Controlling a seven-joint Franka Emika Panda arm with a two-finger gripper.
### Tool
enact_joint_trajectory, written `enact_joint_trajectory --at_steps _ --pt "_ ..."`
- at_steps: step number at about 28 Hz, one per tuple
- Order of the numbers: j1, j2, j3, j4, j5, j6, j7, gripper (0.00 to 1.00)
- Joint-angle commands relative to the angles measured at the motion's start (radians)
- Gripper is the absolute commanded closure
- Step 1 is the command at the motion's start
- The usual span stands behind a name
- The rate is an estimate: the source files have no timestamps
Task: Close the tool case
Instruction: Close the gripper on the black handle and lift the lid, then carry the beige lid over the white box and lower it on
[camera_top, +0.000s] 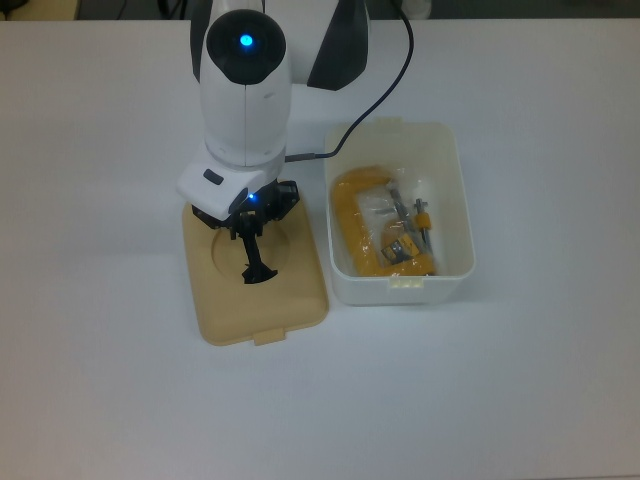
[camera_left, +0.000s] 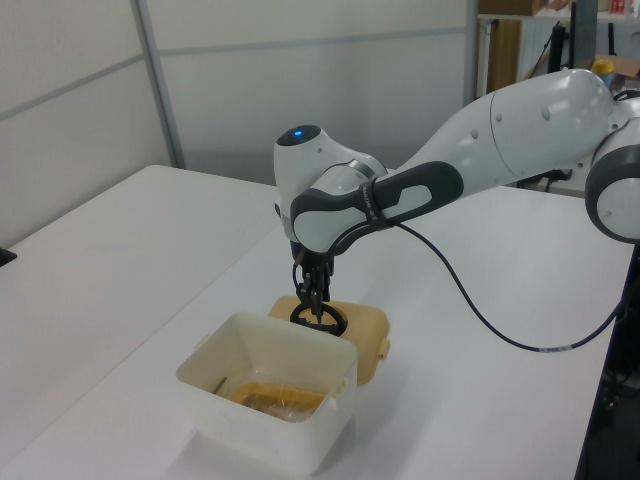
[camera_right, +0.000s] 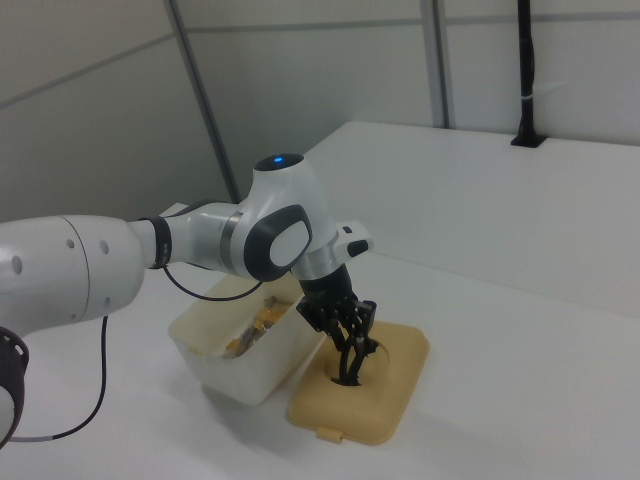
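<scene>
The tool case's white box stands open on the white table, with yellow tools in a clear bag inside. Its beige lid lies flat beside it, on the top view's left. A black handle stands up from the lid's round recess. My gripper points straight down over the recess, its fingers drawn together on the handle's upper end. In the left view the gripper sits just above the handle ring, behind the box. In the right view the gripper is low over the lid.
A black cable runs from the arm across the table behind the box. A latch tab sticks out from the lid's near edge in the top view. White tabletop lies all around both parts.
</scene>
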Motion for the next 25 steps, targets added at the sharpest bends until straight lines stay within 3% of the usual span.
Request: enact_joint_trajectory --at_steps 1,14,25 --pt "0.006 -0.011 -0.008 -0.015 -0.013 0.021 -0.02 0.98" --pt "0.0 -0.016 -0.01 -0.01 -0.008 0.013 -0.081 1.0" --pt "-0.047 -0.068 -0.018 0.073 0.043 -0.126 -0.132 1.0"
